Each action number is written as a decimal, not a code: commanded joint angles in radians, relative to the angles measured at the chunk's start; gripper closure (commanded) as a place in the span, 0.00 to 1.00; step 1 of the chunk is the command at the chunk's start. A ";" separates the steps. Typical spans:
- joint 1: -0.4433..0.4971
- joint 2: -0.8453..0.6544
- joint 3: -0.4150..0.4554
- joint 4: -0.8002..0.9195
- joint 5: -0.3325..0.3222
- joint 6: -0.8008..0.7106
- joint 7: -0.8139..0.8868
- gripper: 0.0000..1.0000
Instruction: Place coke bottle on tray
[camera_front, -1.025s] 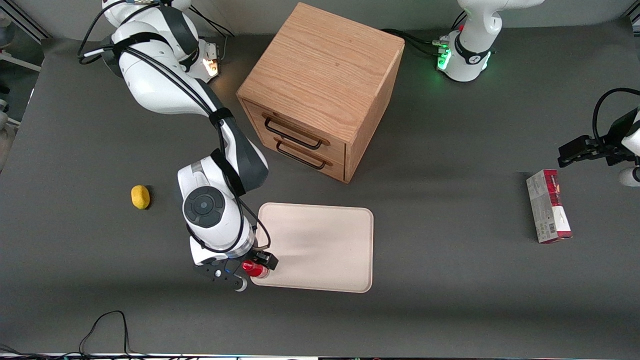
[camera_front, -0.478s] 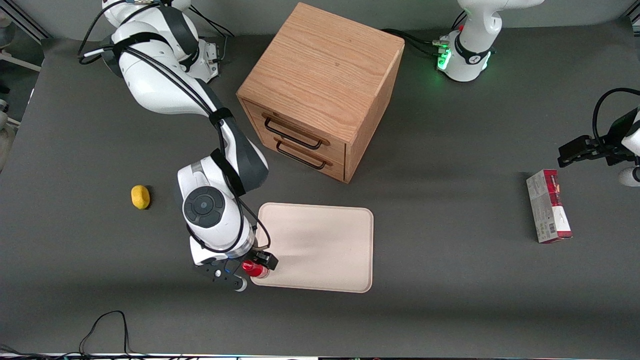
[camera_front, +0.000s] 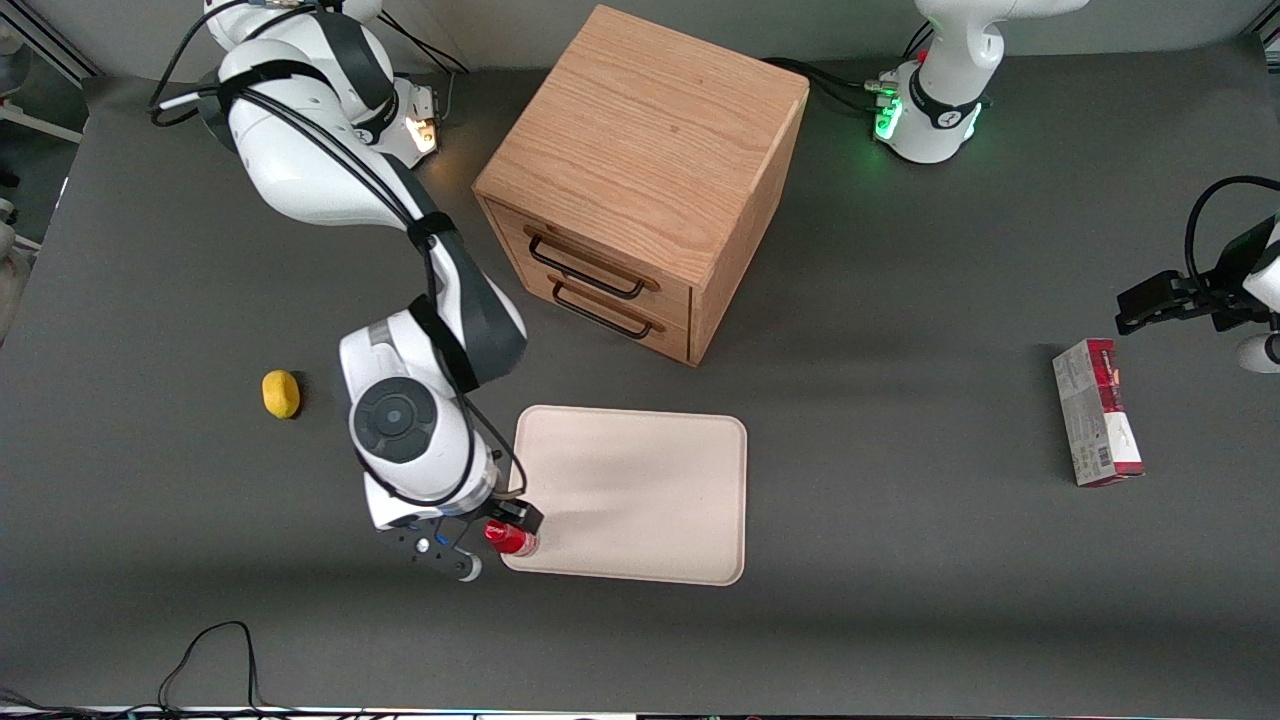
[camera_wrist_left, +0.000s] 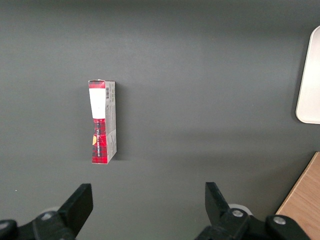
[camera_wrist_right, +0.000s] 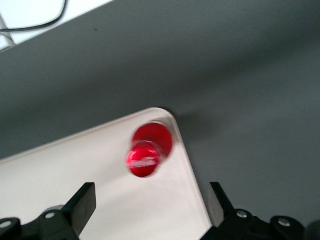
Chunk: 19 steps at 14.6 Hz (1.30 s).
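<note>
The coke bottle (camera_front: 511, 538) stands upright on the tray (camera_front: 650, 490), at the tray's corner nearest the front camera and toward the working arm's end. My gripper (camera_front: 493, 542) hangs open above it, and the bottle is free of both fingers. In the right wrist view I look down on the bottle's red cap (camera_wrist_right: 144, 159) and red label on the cream tray (camera_wrist_right: 60, 175), close to its rounded corner. My gripper (camera_wrist_right: 150, 210) shows there with both black fingers spread wide and nothing between them.
A wooden two-drawer cabinet (camera_front: 640, 170) stands farther from the camera than the tray. A yellow lemon-like lump (camera_front: 281, 393) lies toward the working arm's end. A red-and-grey carton (camera_front: 1097, 410) lies toward the parked arm's end.
My arm and gripper have shifted a little toward the working arm's end. The bottle has stayed in place on the tray corner.
</note>
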 joint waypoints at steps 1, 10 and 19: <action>-0.073 -0.142 0.008 -0.037 0.113 -0.184 -0.198 0.00; -0.210 -0.937 -0.065 -0.992 0.131 -0.030 -0.706 0.00; -0.158 -1.031 -0.165 -0.952 0.128 -0.248 -0.868 0.00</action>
